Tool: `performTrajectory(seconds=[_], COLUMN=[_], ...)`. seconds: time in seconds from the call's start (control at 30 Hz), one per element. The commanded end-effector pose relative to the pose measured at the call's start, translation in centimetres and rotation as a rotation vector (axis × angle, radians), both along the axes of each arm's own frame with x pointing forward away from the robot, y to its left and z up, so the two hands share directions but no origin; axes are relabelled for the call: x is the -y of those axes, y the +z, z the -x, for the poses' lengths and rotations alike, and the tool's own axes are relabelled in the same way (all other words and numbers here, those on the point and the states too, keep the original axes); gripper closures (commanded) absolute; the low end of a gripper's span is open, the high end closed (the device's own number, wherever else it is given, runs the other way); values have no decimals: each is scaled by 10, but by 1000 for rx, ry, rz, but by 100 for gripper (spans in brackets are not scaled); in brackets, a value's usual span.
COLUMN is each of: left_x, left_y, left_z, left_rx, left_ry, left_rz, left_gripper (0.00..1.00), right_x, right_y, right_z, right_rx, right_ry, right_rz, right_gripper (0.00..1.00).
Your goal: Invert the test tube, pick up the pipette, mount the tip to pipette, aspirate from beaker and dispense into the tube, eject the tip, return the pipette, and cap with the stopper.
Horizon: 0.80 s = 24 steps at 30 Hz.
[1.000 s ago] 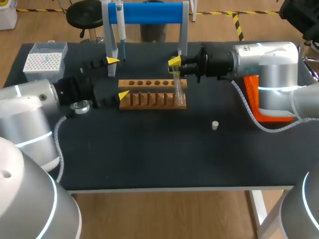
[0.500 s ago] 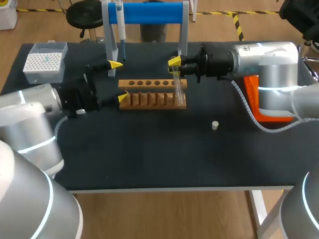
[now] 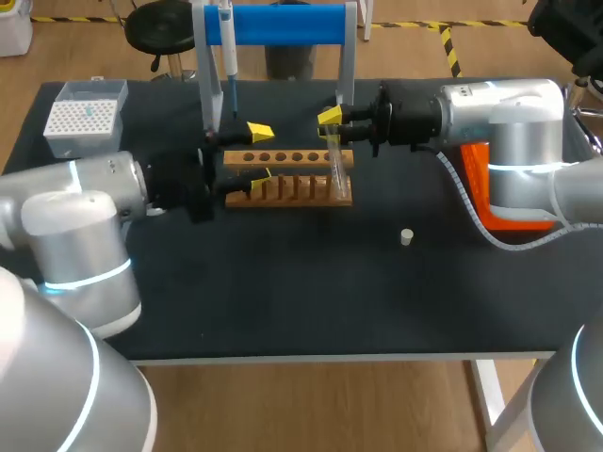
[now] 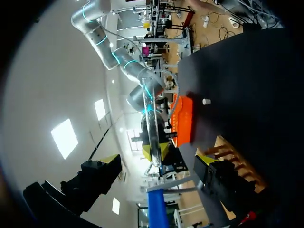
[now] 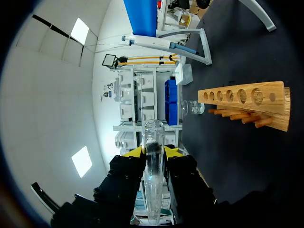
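While my right gripper (image 3: 331, 127) pinches the test tube (image 3: 335, 171) near one end, the glass lies about level, high above the right end of the wooden rack (image 3: 283, 188). My left gripper (image 3: 260, 153) stands spread wide over the rack's left end, nothing between its fingers.

Inverting the tube looks to be the step in hand, and I read this as a handover coming up. From the left wrist, the tube (image 4: 153, 128) sits ahead of my spread left gripper (image 4: 159, 161), roughly on its centre line. To do it well, I'd hold the right pinch dead steady, bring the left in level, keep it off the rack's pegs, and grip a bare stretch of glass away from the right's tips before anything lets go.

Compared with a second ago, my left gripper has swung in from the table's left toward the tube. The right gripper, the tube and the stopper (image 3: 406, 236) sit just where they were.
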<state>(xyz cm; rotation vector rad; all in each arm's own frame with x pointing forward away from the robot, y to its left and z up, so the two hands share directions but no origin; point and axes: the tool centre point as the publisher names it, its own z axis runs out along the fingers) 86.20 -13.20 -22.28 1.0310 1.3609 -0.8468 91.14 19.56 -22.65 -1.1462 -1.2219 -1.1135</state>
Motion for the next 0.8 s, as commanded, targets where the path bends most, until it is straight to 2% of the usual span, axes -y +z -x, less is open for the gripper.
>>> performTrajectory(seconds=[0.03,0.23,0.5,0.8], left_x=[5,22,47,75], left_y=[3,3,2,3], left_z=[-1,2,6,17], left_rx=[5,-22,-32,-26], left_ry=[-52,-88,-162,-205], left_rz=[1,53,25,31], left_gripper=[0,0,0,0], right_x=[0,0,0,0], right_y=[1,1,1,1], right_z=[1,1,1,1], right_rx=[1,1,1,1], right_ry=[-3,-3,-3,-3], right_rz=[3,3,3,3], right_gripper=[100,100,100,100])
